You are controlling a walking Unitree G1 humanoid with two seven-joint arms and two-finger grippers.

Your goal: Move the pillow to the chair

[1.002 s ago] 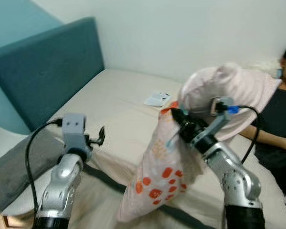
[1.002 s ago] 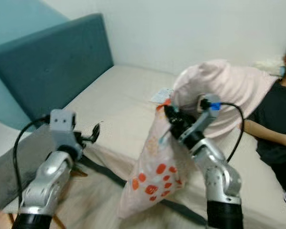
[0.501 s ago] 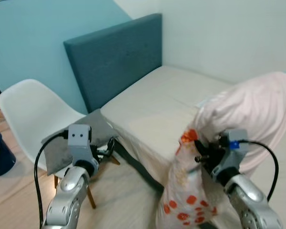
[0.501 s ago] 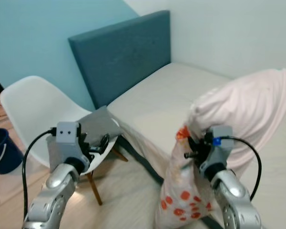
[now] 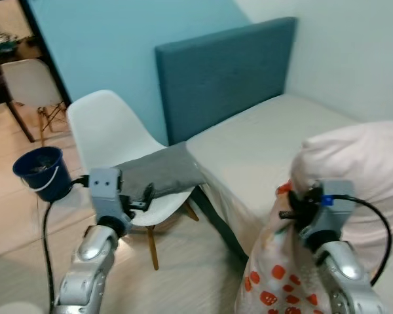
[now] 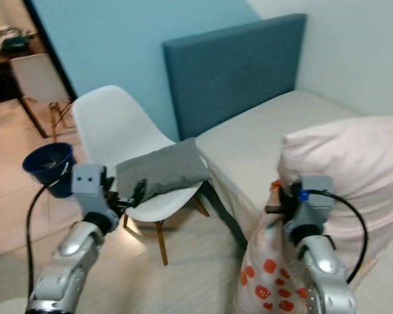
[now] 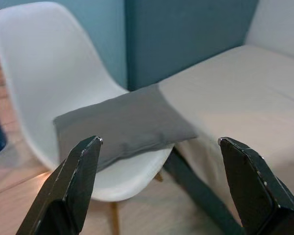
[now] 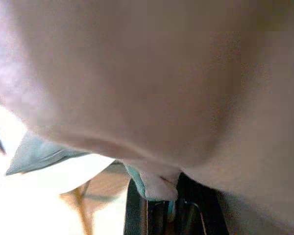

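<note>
Beside the bed (image 5: 249, 140) stands a white chair (image 5: 114, 134) bearing a grey cushion (image 5: 158, 173). Right gripper (image 5: 292, 210) clamps the pink pillow (image 5: 354, 176); left gripper (image 7: 159, 181) hovers spread wide.

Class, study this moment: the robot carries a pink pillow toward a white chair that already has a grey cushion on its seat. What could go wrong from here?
1. The right gripper seems to pinch only a bunch of the pillow fabric, and its patterned end hangs low; it could slip free or drag on the floor.
2. The grey cushion covers most of the chair seat and overhangs its edge, so the pillow may slide off or knock it down.
3. The pillow hides much of the robot's right side.
</note>
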